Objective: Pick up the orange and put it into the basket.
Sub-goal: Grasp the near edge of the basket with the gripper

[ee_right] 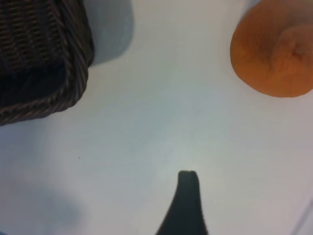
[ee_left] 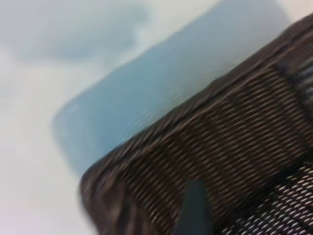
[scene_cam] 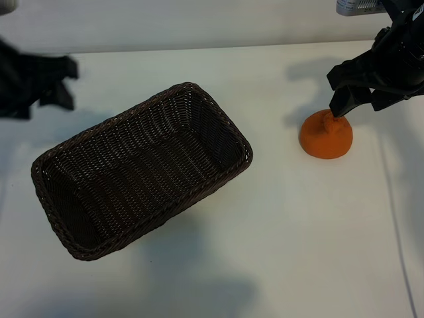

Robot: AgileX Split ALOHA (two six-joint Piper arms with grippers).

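The white surface (scene_cam: 285,238) is carrying everything, and the dark brown wicker basket (scene_cam: 142,169) is lying empty and slantwise at about nine o'clock from the centre, its long axis running from eight to two o'clock. The right tool (scene_cam: 354,93) is hanging at two o'clock with its jaws standing wide and holding nothing, both fingertips well above the orange and off to its side. The left tool (scene_cam: 56,83), also spread wide and empty, is moving at ten o'clock beside the basket's far rim. The orange (scene_cam: 326,136) is resting on the surface at three o'clock, well apart from the basket. The risk, as I am judging it, is that the jaws are sitting off-centre toward the fruit's far side; lowering and closing there is likely to pinch only the knob, rolling the fruit away or letting it slip mid-carry.
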